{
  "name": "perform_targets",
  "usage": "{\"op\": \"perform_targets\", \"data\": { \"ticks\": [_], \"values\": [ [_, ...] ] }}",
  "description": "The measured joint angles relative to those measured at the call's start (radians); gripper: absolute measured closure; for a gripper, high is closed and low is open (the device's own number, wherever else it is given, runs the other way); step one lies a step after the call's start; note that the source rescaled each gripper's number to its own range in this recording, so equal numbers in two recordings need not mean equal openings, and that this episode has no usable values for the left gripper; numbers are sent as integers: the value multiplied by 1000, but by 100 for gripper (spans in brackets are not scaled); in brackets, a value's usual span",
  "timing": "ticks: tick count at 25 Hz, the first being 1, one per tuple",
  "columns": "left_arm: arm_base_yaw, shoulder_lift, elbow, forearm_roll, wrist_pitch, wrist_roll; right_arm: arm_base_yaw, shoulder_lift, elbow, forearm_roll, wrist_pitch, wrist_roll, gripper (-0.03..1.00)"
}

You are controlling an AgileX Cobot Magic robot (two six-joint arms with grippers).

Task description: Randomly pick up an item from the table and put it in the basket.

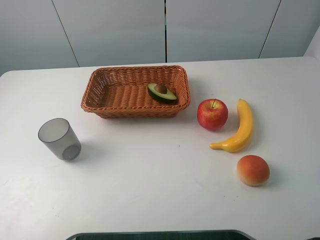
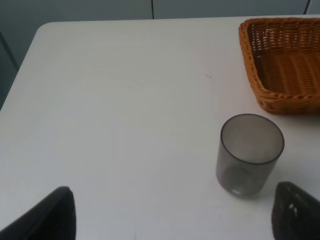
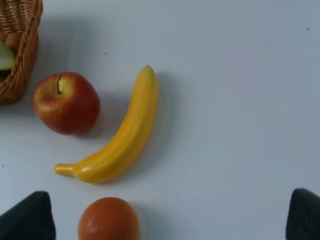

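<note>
The halved avocado [image 1: 161,92] lies flesh up inside the wicker basket [image 1: 100,107], near its right end, on the white table [image 1: 150,180]. A sliver of the avocado [image 3: 5,56] shows over the basket's wall [image 3: 22,45] in the right wrist view. My left gripper [image 2: 172,220] is open and empty, high over the table near the grey cup, with the basket's corner [image 2: 280,100] beyond it. My right gripper [image 3: 165,220] is open and empty above the fruit on the right. Neither gripper shows in the exterior high view.
A grey translucent cup [image 1: 60,139] stands at the left of the table, also in the left wrist view [image 2: 249,154]. A red apple [image 1: 212,114], a yellow banana [image 1: 239,128] and an orange-red peach [image 1: 253,170] lie to the right of the basket.
</note>
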Motion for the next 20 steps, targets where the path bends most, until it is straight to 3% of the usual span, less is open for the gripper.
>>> {"op": "perform_targets", "data": {
  "ticks": [9,20],
  "values": [
    [0,0,0,0,0,0,0,-207,14,14,10,-23,-3],
    [0,0,0,0,0,-4,0,-374,36,29,95,-76,-3]
  ]
}}
